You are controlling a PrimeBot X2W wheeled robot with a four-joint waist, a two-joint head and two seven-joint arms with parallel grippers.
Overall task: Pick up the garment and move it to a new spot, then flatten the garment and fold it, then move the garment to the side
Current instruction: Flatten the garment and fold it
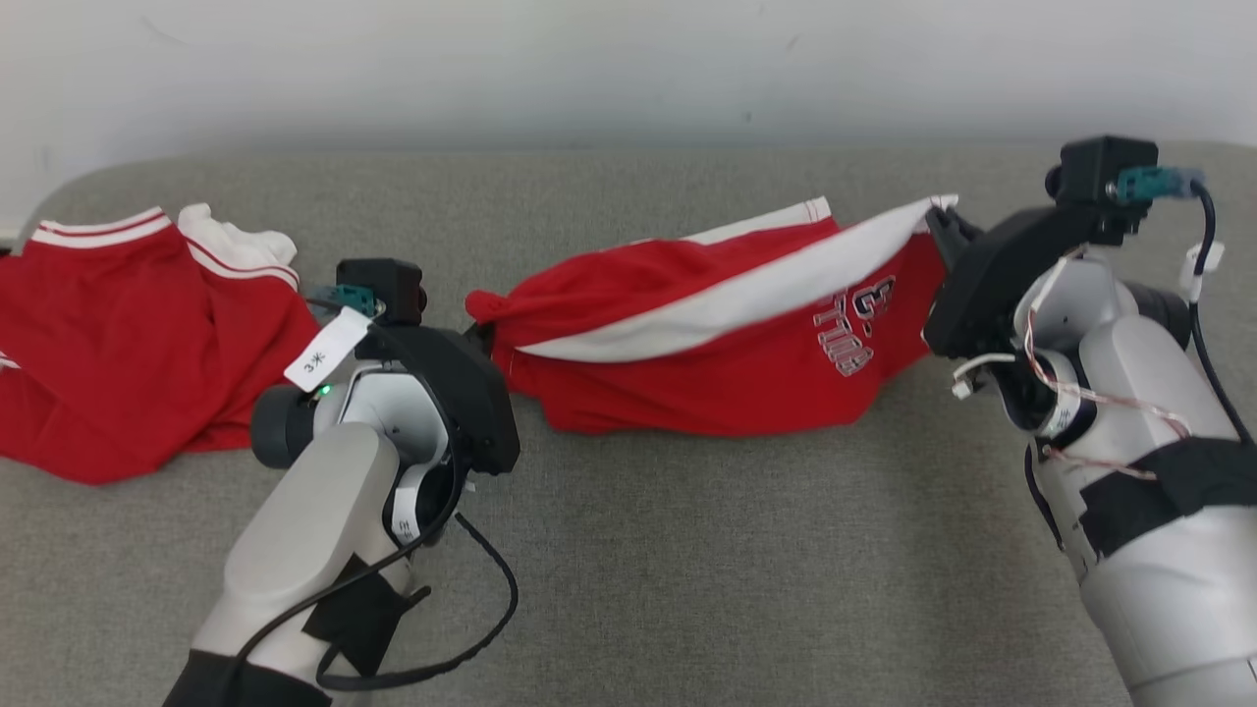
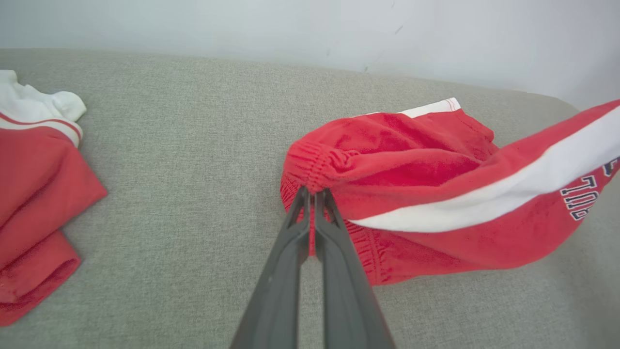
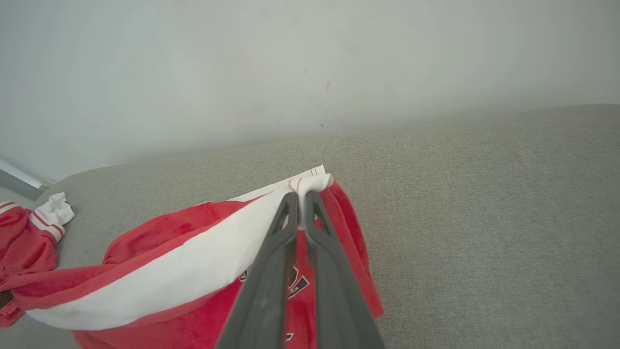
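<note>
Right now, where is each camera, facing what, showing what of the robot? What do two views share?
Head view: on the head, facing forward-down at the grey fabric surface; left arm, right arm show.
Left wrist view: wrist-mounted, along the left gripper, shut on the waistband of the red white-striped shorts.
Right wrist view: wrist-mounted, along the right gripper, shut on their hem.
Shared: the shorts.
</note>
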